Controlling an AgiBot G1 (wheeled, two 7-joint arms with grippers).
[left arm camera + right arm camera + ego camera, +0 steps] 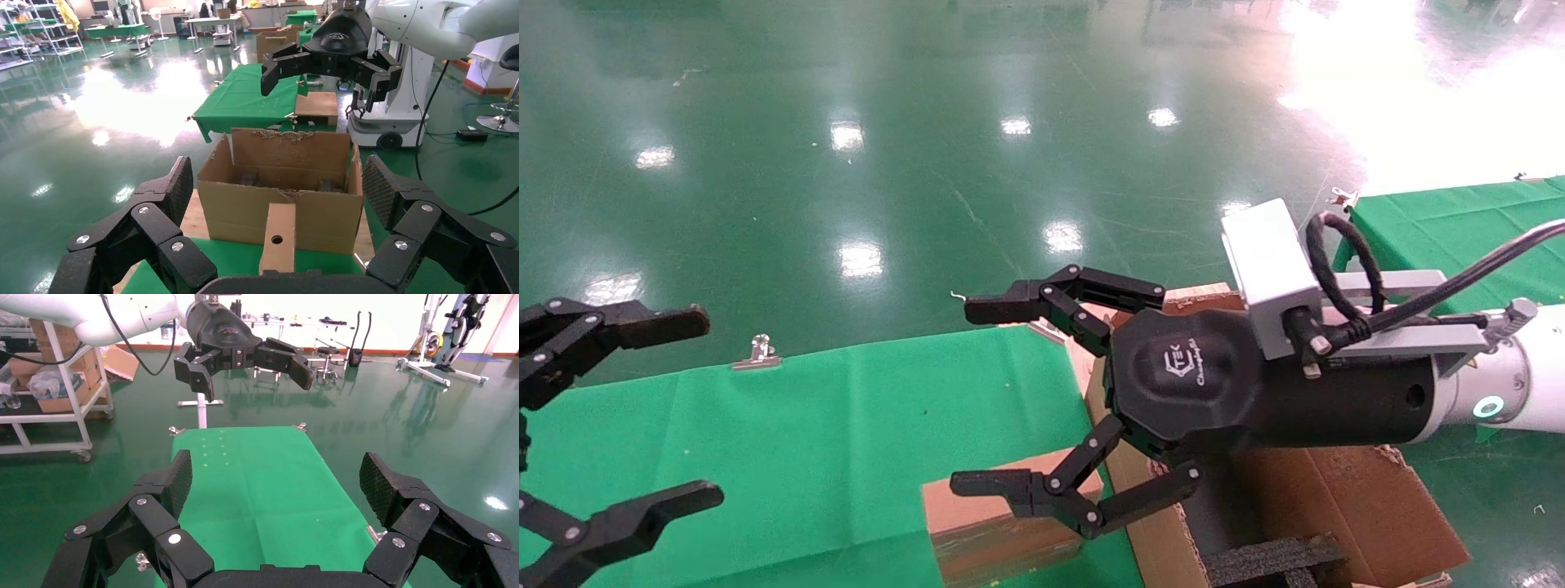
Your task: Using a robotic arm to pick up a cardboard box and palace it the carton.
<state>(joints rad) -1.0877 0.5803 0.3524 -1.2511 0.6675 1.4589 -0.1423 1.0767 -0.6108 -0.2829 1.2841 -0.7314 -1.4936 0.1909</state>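
Observation:
My right gripper (985, 396), black, on the white glossy arm (1524, 384), hangs open and empty above the green table, beside the carton's near wall. The small brown cardboard box (1001, 514) lies on the cloth just below its lower fingers, against the carton. In the left wrist view the box (278, 242) shows its round hole and the right gripper (330, 61) hovers above. The large carton (1336, 506) has ragged flaps and black foam (1271, 559) inside; it also shows in the left wrist view (281, 202). My left gripper (686, 408) is open and empty at the far left.
Green cloth (829, 441) covers the table, held by metal clips (758, 351) at its far edge. A second green table (1459, 220) stands at the back right. Shiny green floor lies beyond. The right wrist view looks along the cloth (257, 478) to the left gripper (245, 355).

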